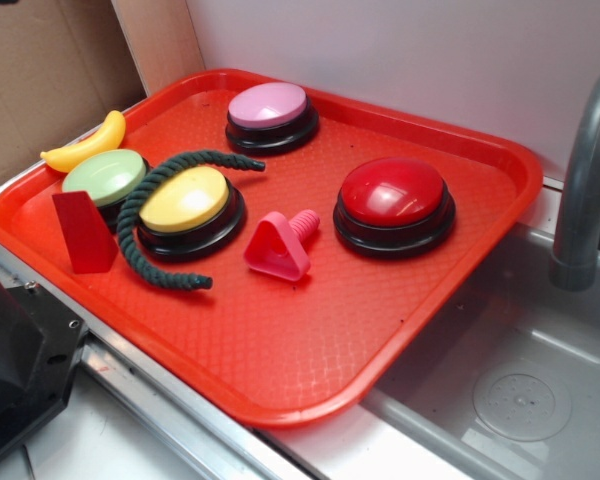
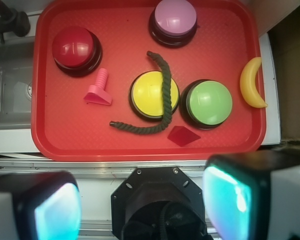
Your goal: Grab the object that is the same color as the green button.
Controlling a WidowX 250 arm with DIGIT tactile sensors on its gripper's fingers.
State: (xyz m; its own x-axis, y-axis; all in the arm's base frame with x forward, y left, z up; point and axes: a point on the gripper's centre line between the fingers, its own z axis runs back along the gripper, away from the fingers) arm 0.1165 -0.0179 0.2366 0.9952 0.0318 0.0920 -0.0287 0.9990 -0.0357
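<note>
Nothing of the grab is done yet, as I judge it. My jaws stand wide apart with nothing between them, their two pale pads at the bottom of the wrist view, and my gripper [image 2: 142, 202] hangs high, back from the near edge of the tray [image 2: 55, 145]. The green button [image 2: 210, 102] sits toward the banana [image 2: 252, 83] end of the tray. Its color match, the rope [image 2: 166, 95], lies untouched on the tray: it curves around the yellow button [image 2: 154, 93], draped against that dome's side next to the green button, with one tail running along the tray floor in front of the yellow button. The red block [image 2: 184, 135] lies just beside that bend. Everything is left: move out over the tray, descend, and close on the rope, probably at the free tail, clear of the domes.
</note>
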